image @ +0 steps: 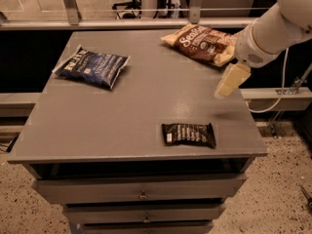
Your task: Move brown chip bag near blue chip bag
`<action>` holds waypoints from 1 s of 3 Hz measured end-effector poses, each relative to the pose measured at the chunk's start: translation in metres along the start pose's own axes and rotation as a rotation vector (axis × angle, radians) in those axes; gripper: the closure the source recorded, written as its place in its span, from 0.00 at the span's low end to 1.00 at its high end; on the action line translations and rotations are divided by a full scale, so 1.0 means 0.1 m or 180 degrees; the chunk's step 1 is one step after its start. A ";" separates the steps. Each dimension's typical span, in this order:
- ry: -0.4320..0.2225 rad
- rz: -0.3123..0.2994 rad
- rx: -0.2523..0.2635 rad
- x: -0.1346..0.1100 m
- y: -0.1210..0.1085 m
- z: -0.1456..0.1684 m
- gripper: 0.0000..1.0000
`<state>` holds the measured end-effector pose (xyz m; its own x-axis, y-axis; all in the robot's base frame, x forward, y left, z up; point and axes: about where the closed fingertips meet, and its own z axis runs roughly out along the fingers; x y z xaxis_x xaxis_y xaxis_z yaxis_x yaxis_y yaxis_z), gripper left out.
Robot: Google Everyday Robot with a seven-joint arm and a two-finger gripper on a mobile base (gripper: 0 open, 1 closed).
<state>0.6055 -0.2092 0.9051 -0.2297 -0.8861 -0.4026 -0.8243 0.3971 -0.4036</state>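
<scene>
The brown chip bag (202, 44) lies at the far right of the grey table top (117, 121), dark brown with white script and tan edges. The blue chip bag (92, 66) lies at the far left, navy with white lettering. The two bags are far apart. My gripper (225, 87), pale cream, hangs from the white arm (273, 28) that reaches in from the upper right. It hovers over the table's right edge, just in front of and below the brown bag's right end, not touching it.
A small flat black wrapped bar (188, 134) lies near the front right edge of the table. Drawers (141, 194) sit below the top. A metal railing (122, 23) runs behind the table. A cable (280, 89) hangs at the right.
</scene>
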 end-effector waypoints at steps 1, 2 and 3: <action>-0.0188 0.0180 0.0232 -0.14 -0.39 0.33 0.00; -0.0329 0.0422 0.0366 -0.18 -0.73 0.55 0.00; -0.0516 0.0855 0.0421 -0.12 -1.12 0.76 0.00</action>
<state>0.7397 -0.2249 0.8927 -0.3354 -0.7004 -0.6301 -0.6689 0.6480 -0.3642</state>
